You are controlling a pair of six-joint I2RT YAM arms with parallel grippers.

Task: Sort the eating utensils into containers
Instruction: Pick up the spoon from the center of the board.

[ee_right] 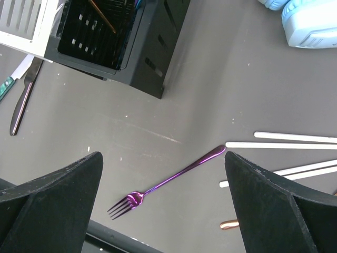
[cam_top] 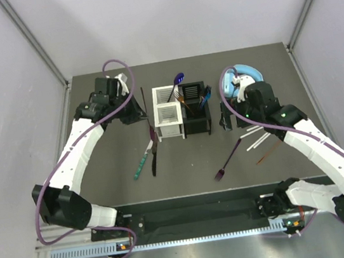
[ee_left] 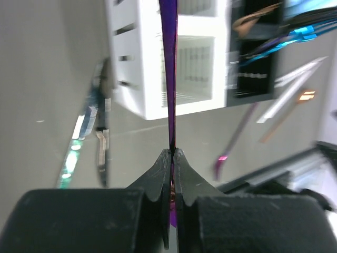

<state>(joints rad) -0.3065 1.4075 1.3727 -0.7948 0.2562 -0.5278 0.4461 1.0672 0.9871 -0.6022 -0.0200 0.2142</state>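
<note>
"So, which step was in hand?"

"A carry toward a container, I judged. The left end effector (ee_left: 172, 153) was pinched tight on a slim purple utensil (ee_left: 169, 79). It showed edge-on, so I could not tell whether it was a spoon or a fork."

"Where did it sit against the containers?"

"From above, the white caddy (cam_top: 171, 129) stood just beside that end effector at its 3 o'clock. The black caddy (cam_top: 197, 125) stood against the white one, farther toward 3. The green-handled knife (cam_top: 142, 162) lay on the tabletop (cam_top: 104, 196) near 6 o'clock."

"What did the next move call for?"

"Probably raising the shaft over the rim, tipping it upright above a compartment, then letting go."

"And the other arm?"

"The right end effector (ee_right: 163, 158) was spread wide and held nothing. In its wrist view a purple fork (ee_right: 174, 182) lay below the gap between the fingers, toward 6 o'clock. White sticks (ee_right: 284, 138) lay at 3 o'clock."
</note>
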